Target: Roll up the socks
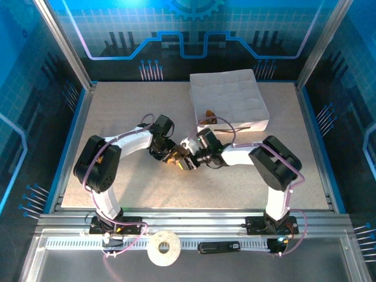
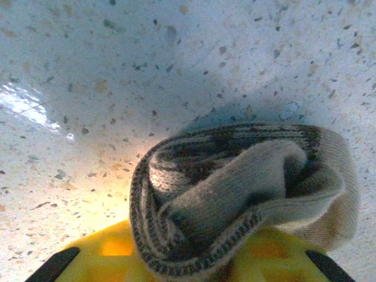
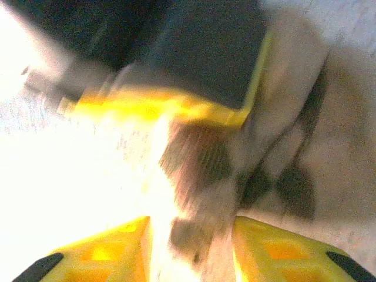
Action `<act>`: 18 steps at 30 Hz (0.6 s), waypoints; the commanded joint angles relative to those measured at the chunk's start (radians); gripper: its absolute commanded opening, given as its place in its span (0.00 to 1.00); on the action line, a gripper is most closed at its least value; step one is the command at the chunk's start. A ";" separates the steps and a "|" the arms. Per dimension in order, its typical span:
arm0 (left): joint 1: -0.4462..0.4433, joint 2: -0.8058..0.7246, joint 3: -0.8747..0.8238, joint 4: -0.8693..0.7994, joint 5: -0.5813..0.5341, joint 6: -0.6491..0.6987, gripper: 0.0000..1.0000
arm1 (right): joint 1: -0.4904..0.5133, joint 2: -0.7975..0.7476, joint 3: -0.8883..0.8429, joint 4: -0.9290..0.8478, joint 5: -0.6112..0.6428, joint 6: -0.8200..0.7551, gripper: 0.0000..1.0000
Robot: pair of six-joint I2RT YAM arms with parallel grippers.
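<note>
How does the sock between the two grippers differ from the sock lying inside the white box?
The gripped sock is beige with dark stripes; the loose sock looks dark with orange. The gripped sock is bunched into a roll in the left gripper; the loose sock lies untouched inside the white box. Both are over the table.

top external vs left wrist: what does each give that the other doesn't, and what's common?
Top external adds: both arms meeting mid-table, left gripper and right gripper nose to nose; white quilted box at far right; a small orange-brown item by its near edge, too small to identify; tape roll on the near rail.
Left wrist adds: fabric detail. The brown-and-beige sock is bundled up, dark-edged cuff folded over, between that gripper's yellow fingers.
Shared: that sock between the grippers, and the speckled table.
</note>
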State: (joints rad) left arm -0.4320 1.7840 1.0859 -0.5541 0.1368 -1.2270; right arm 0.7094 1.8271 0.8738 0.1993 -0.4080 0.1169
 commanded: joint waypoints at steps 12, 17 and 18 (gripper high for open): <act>0.010 -0.002 -0.038 -0.331 -0.016 0.011 0.25 | 0.272 -0.114 -0.110 0.236 0.576 -0.404 0.62; 0.023 -0.027 -0.067 -0.321 0.021 0.001 0.25 | 0.311 -0.055 -0.056 0.236 0.576 -0.366 0.61; 0.028 -0.030 -0.072 -0.315 0.031 -0.002 0.26 | 0.314 -0.043 -0.049 0.235 0.576 -0.359 0.61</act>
State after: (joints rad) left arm -0.4175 1.7420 1.0710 -0.7429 0.1612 -1.2274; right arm 1.0058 1.7485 0.7963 0.4068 0.1371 -0.2447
